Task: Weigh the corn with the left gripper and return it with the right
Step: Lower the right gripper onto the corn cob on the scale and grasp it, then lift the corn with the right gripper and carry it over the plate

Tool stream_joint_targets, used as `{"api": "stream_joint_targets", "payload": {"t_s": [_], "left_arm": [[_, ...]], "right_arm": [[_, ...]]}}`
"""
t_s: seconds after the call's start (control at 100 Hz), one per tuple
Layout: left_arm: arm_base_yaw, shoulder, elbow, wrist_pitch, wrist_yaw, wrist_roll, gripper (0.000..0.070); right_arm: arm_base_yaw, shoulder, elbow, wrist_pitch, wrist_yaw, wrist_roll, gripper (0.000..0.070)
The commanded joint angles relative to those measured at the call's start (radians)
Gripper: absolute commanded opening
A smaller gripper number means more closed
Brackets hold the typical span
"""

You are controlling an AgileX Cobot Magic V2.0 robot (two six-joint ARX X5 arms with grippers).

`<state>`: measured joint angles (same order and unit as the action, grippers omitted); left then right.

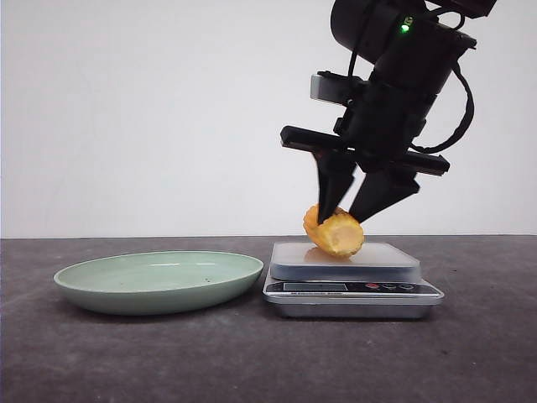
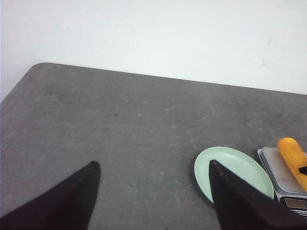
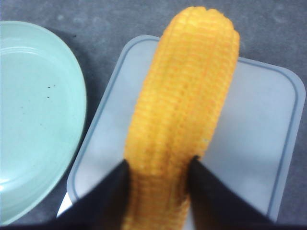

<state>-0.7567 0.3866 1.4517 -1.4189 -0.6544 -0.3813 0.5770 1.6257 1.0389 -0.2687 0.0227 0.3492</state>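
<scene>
The yellow-orange corn [image 1: 337,234] is at the grey platform of the kitchen scale [image 1: 377,256], tilted, with its paler cut end facing me. My right gripper [image 1: 337,217] comes down from above and is shut on the corn. In the right wrist view its black fingers [image 3: 108,191] press both sides of the ribbed corn [image 3: 187,96] over the scale platform [image 3: 259,124]. I cannot tell whether the corn rests on the platform or hangs just above it. My left gripper [image 2: 153,164] is open and empty, high above the dark table and away from the corn [image 2: 292,153].
A pale green empty plate [image 1: 159,281] sits on the dark table just left of the scale. It also shows in the left wrist view [image 2: 240,165] and the right wrist view [image 3: 38,110]. The scale's display and buttons [image 1: 352,290] face me.
</scene>
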Motion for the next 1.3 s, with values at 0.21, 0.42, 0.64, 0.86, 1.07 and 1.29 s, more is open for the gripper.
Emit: {"api": "stream_joint_targets", "payload": {"t_s": [0.21,0.42,0.64,0.86,1.07,1.29], "left_arm": [[-0.006,0.003,0.015,-0.026,0.001,0.007,0.0431],[-0.006,0.003,0.015,-0.026,0.001,0.014,0.0431],[-0.006,0.003,0.015,-0.025,0.0,0.011,0.0431],[-0.006,0.003,0.015,-0.025,0.001,-0.006,0.0431],[-0.006,0.003,0.015,-0.025,0.0,-0.017,0.0431],[-0.006,0.003,0.015,-0.025,0.0,-0.019,0.0431]], "right_arm": [[0.021,-0.016,0.018,0.036,0.011,0.032,0.0],[0.066,-0.143,0.036,0.04,0.0,-0.017,0.0],[0.134,-0.163,0.17,0.031,-0.077,-0.019,0.0],[0.232,-0.051,0.304,0.051,-0.045,-0.02,0.0],[0.284,0.103,0.355,0.06,-0.019,0.01,0.0],[0.291,0.271,0.355,0.056,-0.024,0.05,0.0]]}}
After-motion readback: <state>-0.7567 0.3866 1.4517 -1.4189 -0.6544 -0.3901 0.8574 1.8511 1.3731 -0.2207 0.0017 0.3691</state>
